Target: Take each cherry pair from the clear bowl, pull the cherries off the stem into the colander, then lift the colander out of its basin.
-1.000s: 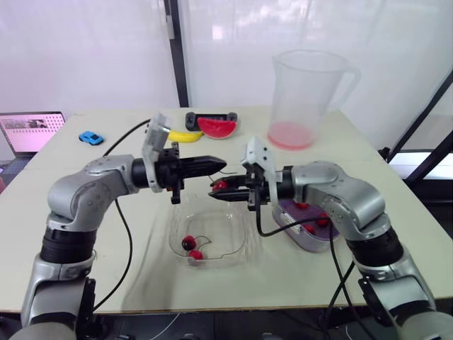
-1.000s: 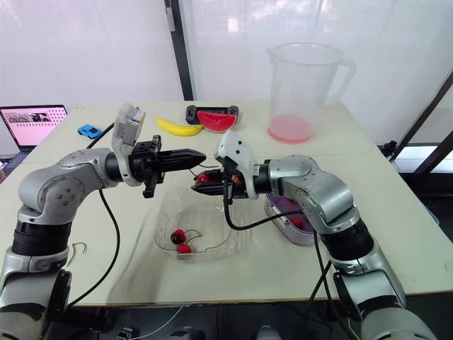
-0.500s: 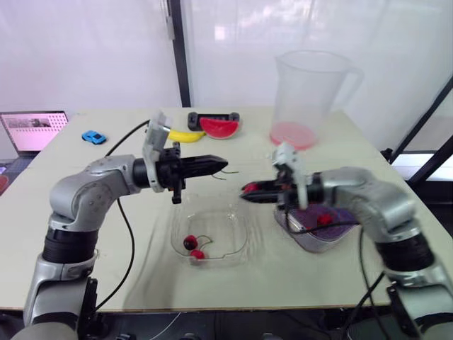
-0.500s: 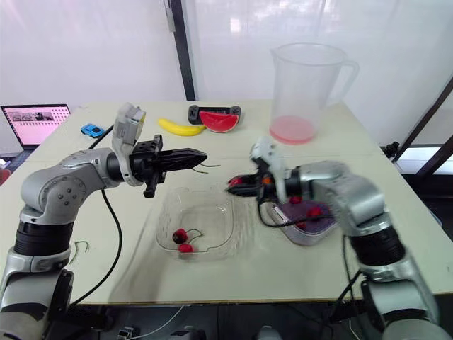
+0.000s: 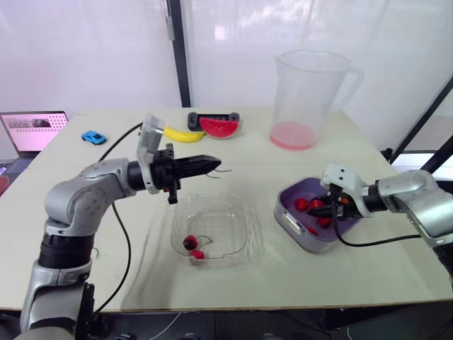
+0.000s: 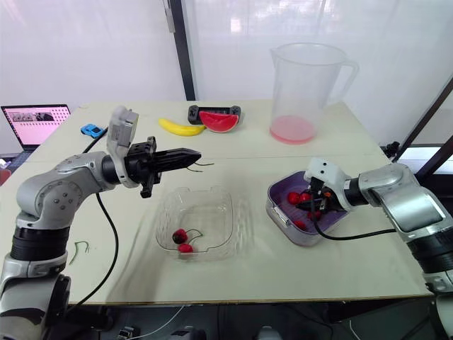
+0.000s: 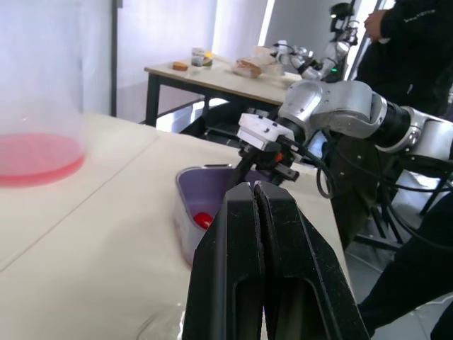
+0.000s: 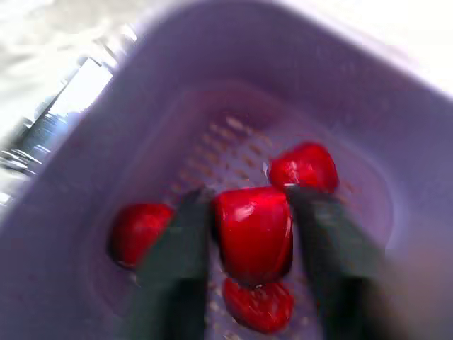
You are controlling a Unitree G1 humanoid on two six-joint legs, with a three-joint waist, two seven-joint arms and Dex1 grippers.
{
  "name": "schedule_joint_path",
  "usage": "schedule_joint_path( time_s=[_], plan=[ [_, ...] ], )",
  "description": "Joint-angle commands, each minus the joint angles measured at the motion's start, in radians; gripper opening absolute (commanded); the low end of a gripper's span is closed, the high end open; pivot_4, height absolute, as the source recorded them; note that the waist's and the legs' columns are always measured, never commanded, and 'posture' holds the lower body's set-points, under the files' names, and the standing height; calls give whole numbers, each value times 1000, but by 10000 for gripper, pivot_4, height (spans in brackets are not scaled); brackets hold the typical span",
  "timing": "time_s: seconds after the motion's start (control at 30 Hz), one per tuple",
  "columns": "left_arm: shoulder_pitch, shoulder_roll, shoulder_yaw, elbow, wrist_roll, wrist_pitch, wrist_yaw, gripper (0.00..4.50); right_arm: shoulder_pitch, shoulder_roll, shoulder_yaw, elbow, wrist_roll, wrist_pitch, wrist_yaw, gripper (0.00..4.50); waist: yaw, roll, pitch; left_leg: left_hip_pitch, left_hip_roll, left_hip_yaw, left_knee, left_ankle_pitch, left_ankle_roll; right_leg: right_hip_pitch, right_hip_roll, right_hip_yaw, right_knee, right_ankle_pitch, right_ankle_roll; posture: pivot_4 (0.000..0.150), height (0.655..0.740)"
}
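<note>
Pale tabletop, one cherry poised over the colander

Pale table point(image 5: 396, 280) runs under both of your arms. Nearest you, the clear bowl point(image 5: 233, 253) holds one cherry pair point(image 5: 192, 248). It lies below your left gripper point(image 5: 216, 164) and back toward you, with its stems arching from the fruit toward the bowl's middle. Your left jaws are pressed shut on a thin stem point(image 5: 225, 169) that pokes past their tips. No fruit hangs from it, so it looks spent.

Off to the side, your right gripper point(image 6: 311, 204) is dipped inside the colander point(image 5: 287, 202), its jaws clamped on a single cherry point(image 8: 253, 230). Directly under those jaws is the perforated floor, with loose cherries point(image 8: 138, 230) just beside and beneath. Spreading the jaws should drop the fruit straight in, with no sideways travel needed.

For the remaining pair, your left arm is the nearer one. The bowl sits almost under it, well apart from the right jaws.

Beyond both grippers stand a jug point(image 5: 308, 92), a watermelon slice point(image 5: 216, 127) and a banana point(image 5: 180, 134)
</note>
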Motion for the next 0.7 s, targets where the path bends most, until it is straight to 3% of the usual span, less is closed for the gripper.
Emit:
schedule_joint_path(
  time_s=[0.03, 0.07, 0.1, 0.33, 0.47, 0.7],
  plan=[
    [18, 22, 48, -50, -19, -2, 17, 0, -27, -16, -56, -12, 8, 2, 19, 38408, 1, 0, 0, 0, 0, 0, 0, 0, 0, 0, 0, 0, 0, 0, 0, 1500, 7400],
    [26, 27, 57, -55, -22, 0, 23, 0, -42, -24, -77, -11, 25, 9, 32, 42797, 2, 0, 0, 0, 0, 0, 0, 1, -1, 0, 0, 0, 0, 0, 0, 1500, 7400],
    [35, 34, 67, -59, -25, 2, 29, 0, -63, -32, -104, -13, 54, 27, 52, 44419, 2, 0, 0, 0, 0, 0, 0, 1, -1, 0, 0, 0, 0, 0, 0, 1500, 7400],
    [115, 92, 144, -100, -66, 35, 58, 0, -227, 13, -233, -127, 337, 204, 171, 44419, 0, 0, 0, 0, 1, 0, -1, 0, 1, 0, 0, 0, -1, 0, 0, 1500, 7400],
    [250, 196, 226, -110, -51, 40, 24, 0, -299, 119, -236, -238, 523, 313, 184, 44419, -15, 0, 0, 0, 1, -1, -2, -1, 1, 0, 0, 0, 0, 0, 0, 1500, 7400],
    [594, 323, 382, -19, 81, -22, -2, 0, -315, 208, -135, -230, 481, 248, 178, 44419, -5, 1, 1, 1, 2, 0, -2, -1, 2, 0, -2, 0, -1, 0, 0, 1500, 7400]
  ],
)
